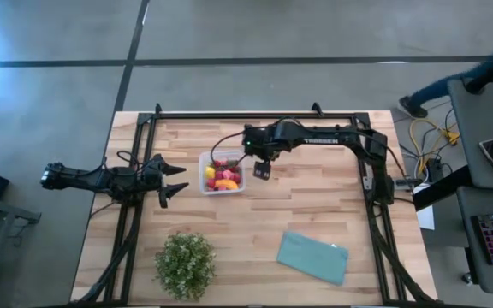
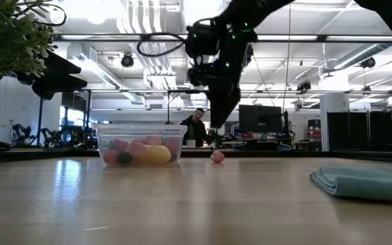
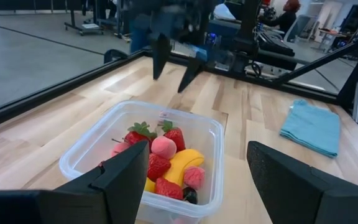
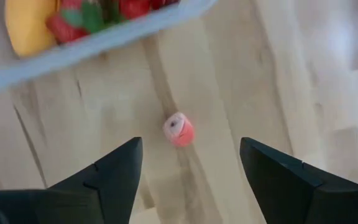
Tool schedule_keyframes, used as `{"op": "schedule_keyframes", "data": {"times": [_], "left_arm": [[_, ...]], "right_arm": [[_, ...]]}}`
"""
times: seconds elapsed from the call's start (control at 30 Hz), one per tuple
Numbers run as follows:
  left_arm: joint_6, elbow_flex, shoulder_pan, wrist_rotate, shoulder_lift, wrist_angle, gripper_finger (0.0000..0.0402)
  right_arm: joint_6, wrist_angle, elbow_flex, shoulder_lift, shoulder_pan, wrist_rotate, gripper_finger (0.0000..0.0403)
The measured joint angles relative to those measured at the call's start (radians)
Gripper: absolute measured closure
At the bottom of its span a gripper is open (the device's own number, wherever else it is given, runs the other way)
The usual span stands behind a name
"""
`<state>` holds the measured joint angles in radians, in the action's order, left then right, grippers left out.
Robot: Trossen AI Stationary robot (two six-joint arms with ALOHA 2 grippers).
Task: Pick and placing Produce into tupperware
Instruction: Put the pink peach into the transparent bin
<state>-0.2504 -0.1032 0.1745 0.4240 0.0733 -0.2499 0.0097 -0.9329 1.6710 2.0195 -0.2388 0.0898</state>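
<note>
The clear square tupperware (image 1: 222, 174) stands on the table's middle, holding red and pink strawberries, a yellow banana (image 3: 184, 163) and a yellow round fruit. One pink fruit (image 4: 178, 130) lies on the wood just right of the container (image 2: 141, 144), also seen in the low view (image 2: 217, 157). My right gripper (image 4: 191, 142) hangs open above this fruit, fingers pointing down, well clear of it (image 2: 223, 116). My left gripper (image 1: 178, 177) waits open just left of the container, pointing at it (image 3: 197, 149).
A green potted plant (image 1: 185, 265) stands near the table's near edge on the left, and a teal folded cloth (image 1: 313, 257) lies at the near right. Black frame rails (image 1: 255, 114) run along the far side. A person (image 2: 196, 128) sits beyond the table.
</note>
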Motion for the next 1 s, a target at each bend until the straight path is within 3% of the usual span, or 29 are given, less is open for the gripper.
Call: {"op": "schedule_keyframes", "data": {"times": [0.23, 0.43, 1.0], "left_arm": [[0.000, 0.000, 0.000, 0.000, 0.001, 0.002, 0.0143], [0.000, 0.000, 0.000, 0.000, 0.000, 0.003, 0.0143], [0.000, 0.000, 0.000, 0.000, 0.001, 0.002, 0.0143]], "right_arm": [[-0.172, 0.128, -0.127, -0.013, 0.001, -0.019, 0.0141], [-0.196, 0.261, -0.208, -0.009, -0.001, -0.010, 0.0144], [-0.202, 0.363, -0.307, -0.006, -0.019, -0.011, 0.0177]]}}
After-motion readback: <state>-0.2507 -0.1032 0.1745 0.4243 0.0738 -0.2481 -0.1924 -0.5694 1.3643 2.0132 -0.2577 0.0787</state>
